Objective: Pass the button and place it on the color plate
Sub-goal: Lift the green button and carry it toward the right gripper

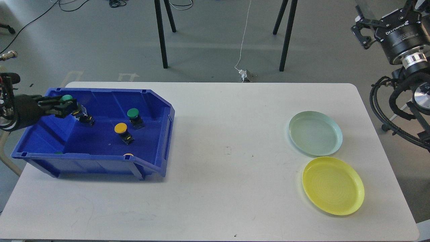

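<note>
Green-capped push button point(67, 98) sits between the left gripper point(69, 107) fingers, apparently pinched; a shallow hold could drop it.

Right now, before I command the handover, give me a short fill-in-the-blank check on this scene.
1. The loose buttons lie inside a ____ bin.
2. The left gripper is above the bin, holding a button with a ____ cap.
3. The plate nearer the table's front edge is ____.
4. Both plates hold ____ buttons; the pale green plate is bare.

Missing words: blue; green; yellow; no
</note>
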You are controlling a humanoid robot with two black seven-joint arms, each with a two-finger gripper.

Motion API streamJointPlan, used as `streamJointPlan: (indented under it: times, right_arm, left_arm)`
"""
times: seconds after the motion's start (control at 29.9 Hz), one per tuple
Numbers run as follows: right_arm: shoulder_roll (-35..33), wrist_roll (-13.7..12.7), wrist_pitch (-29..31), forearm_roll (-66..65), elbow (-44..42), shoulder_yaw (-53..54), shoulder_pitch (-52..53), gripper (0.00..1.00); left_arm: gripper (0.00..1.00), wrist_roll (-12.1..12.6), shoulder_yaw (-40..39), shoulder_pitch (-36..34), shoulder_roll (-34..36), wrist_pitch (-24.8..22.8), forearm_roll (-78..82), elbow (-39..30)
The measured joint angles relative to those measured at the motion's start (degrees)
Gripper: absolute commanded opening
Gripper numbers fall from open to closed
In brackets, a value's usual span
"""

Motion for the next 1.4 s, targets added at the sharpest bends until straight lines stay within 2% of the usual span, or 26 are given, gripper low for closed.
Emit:
streamJointPlan:
  times: [0.13,0.23,0.4,0.6,0.9,1.2,1.4]
  right_arm:
    - [-1.4,0.0,0.2,0.0,0.6,-0.1,-0.3,1.0]
    - [-2.5,0.0,0.3,0.0,1.1,-0.3,-0.7,1.0]
    - [-5.7,0.0,0.3,0.0,3.2,-0.4,-1.9,1.0]
    - [-8.1,-0.3,0.0,-0.1,9.2,-1.1,-5.3,1.0]
    - [-7.5,-0.4,-7.0,-2.4,20.7,-6.7,-7.8,0.99]
    - [-0.5,-0.2,-7.4,-12.9,25.5,-12.7,-7.8,0.97]
    - [3.8,-0.1,-7.4,-18.0,25.2,-13.7,-7.5,0.94]
  left_arm:
    - [0.39,-0.9,-7.9,-0.2,4.1,-0.4,-6.0,-5.1]
    - [0.38,-0.8,-14.2,-0.3,3.1,-0.5,-13.6,-6.2]
    - [0.3,0.5,-21.1,-0.4,-4.3,-1.5,-23.1,-6.4]
    - [0.28,1.1,-26.6,-0.4,-18.3,-1.4,-25.2,-5.1]
    - [0.28,2.7,-28.0,-0.4,-40.1,2.6,-19.8,2.7]
    - [0.28,2.4,-28.0,0.6,-51.9,2.9,-18.0,7.4]
    - [0.29,2.4,-27.8,0.7,-55.8,2.9,-17.9,10.1]
